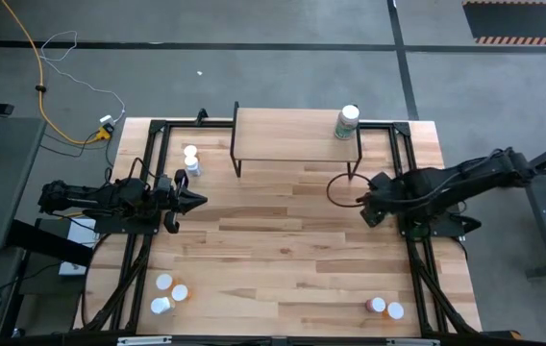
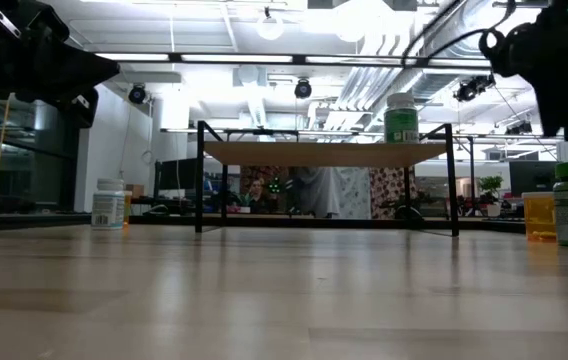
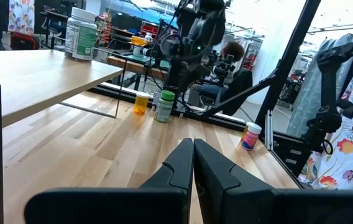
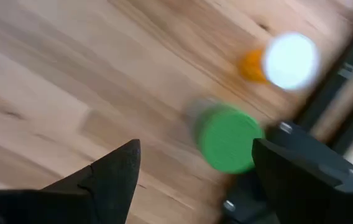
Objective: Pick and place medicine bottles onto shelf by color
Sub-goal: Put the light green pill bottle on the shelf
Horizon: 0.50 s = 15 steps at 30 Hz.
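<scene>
Light wood tabletop with black frame rails, grey concrete floor around it, a yellow cable trailing off at 10 o'clock. At 12 o'clock stands the shelf, a small raised board on thin black legs, and 1 white-capped bottle with a green label sits on its right end. On the table just left of the shelf, a white bottle and a white-capped orange bottle stand close together. Down at 7 o'clock, 3 white-capped bottles are clustered; at 5 o'clock, 2 more.

Left gripper at 9 o'clock, well clear of every bottle, and its own wrist camera shows the fingers pressed together with nothing between them. Right gripper hangs at 3 o'clock, jaws spread wide; its wrist view looks straight down on a green-capped bottle and an orange bottle beside a black rail, holding neither.

The overhead camera hides that pair under the right arm, but the low view catches them at its right edge. Only the low view and left wrist view open onto the room: ceiling lights, pipes, desks, and a seated person behind the table.
</scene>
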### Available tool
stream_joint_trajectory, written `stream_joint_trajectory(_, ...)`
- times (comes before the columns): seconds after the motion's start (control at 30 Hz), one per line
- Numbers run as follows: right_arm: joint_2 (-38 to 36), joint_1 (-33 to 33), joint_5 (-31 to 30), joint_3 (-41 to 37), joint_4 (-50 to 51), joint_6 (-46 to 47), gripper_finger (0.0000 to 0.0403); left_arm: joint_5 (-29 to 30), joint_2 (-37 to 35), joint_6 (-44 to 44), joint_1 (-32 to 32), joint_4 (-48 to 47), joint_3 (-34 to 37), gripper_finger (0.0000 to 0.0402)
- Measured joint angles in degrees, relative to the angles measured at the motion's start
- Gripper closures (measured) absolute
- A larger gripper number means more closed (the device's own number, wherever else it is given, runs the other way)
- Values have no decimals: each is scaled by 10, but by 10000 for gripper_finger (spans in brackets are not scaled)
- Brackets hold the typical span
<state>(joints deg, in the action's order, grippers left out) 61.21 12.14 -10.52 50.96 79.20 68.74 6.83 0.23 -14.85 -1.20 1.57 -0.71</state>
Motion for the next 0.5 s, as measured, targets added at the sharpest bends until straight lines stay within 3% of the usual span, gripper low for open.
stream_joint_trajectory(0.5,82,-9,-7,-5,28,60,105,0,0,0,0,0,0,398)
